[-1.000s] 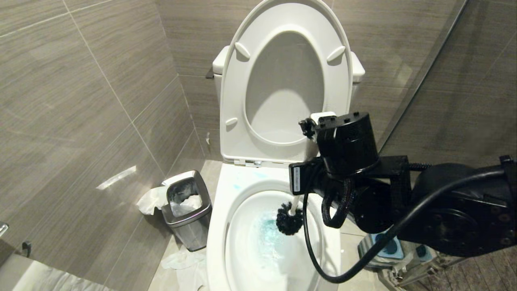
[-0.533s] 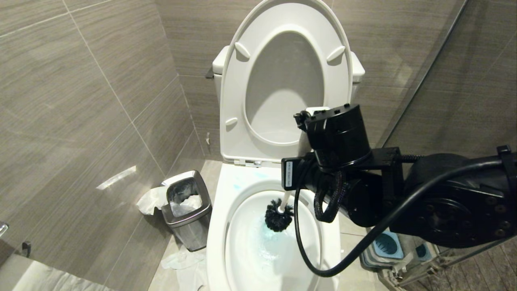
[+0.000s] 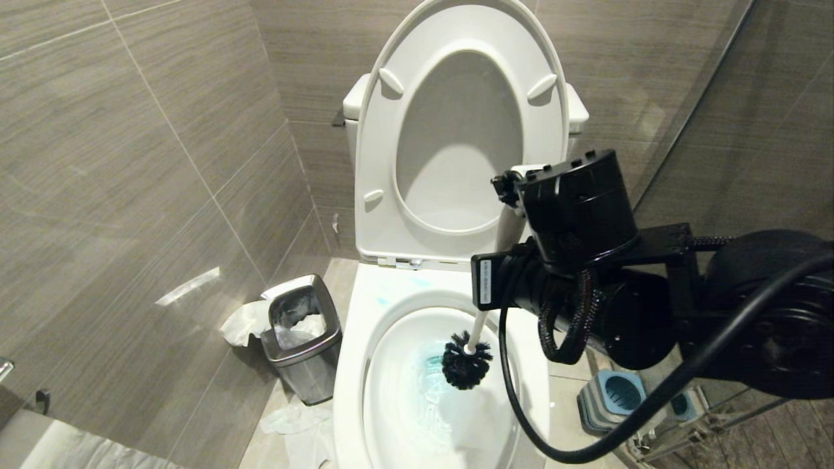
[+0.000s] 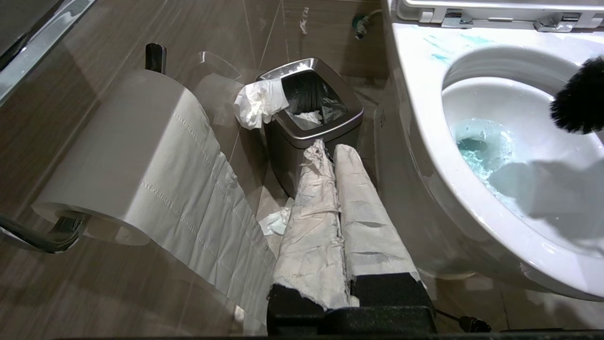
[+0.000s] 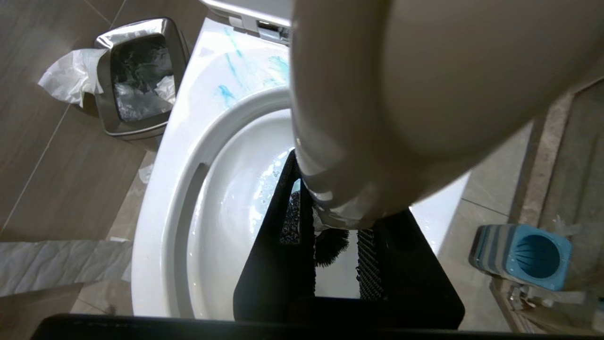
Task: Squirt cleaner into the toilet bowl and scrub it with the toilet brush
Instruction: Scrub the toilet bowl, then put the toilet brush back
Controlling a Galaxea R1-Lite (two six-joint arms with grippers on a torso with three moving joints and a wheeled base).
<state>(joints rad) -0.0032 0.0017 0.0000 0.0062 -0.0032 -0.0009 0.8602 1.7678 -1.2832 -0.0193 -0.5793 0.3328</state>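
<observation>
Black bristles of the toilet brush (image 3: 466, 369) hang inside the toilet bowl (image 3: 355, 365) over cleaner (image 3: 427, 371): your right hand (image 5: 330, 245) clamps its handle for scrubbing; left hand (image 4: 347, 302) pressed together, idle.

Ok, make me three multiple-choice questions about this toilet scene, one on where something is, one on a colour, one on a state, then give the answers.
1. Where is the toilet brush head?
A. inside the toilet bowl
B. in its holder
C. in the waste bin

2. What colour is the cleaner in the water?
A. yellow
B. turquoise-blue
C. pink

3. How is the toilet seat?
A. down
B. raised
C. missing

Answers: 1 A, the black bristles hang over the tinted water, the handle shut in the right gripper. 2 B, blue streaks mark rim and water. 3 B, it leans against the tank.
</observation>
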